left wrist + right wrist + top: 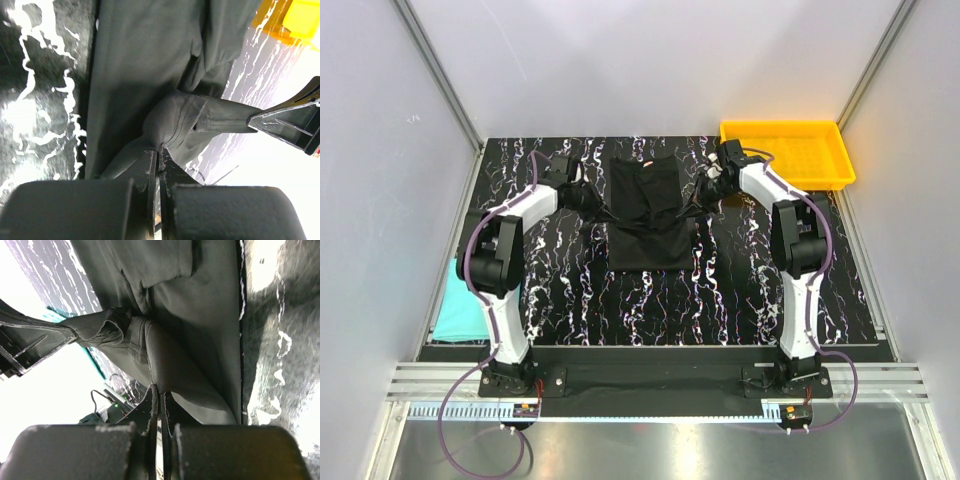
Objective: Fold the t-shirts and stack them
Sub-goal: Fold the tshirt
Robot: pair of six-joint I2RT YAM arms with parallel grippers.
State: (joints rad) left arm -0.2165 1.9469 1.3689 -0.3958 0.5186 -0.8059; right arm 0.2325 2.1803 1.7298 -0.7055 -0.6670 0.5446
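The black t-shirt (642, 215) lies folded narrow in the middle of the black marbled table (740, 300). My left gripper (588, 197) is shut on its left edge, with cloth pinched at the fingertips in the left wrist view (159, 150). My right gripper (703, 192) is shut on its right edge, also seen in the right wrist view (160, 389). Both lift the pinched cloth (175, 120) a little off the table. The teal t-shirt (460, 305) lies flat at the table's left edge, beside the left arm.
A yellow plastic tray (790, 152) stands at the back right corner. Grey walls close in the table on the left, back and right. The arm bases sit on a rail at the near edge.
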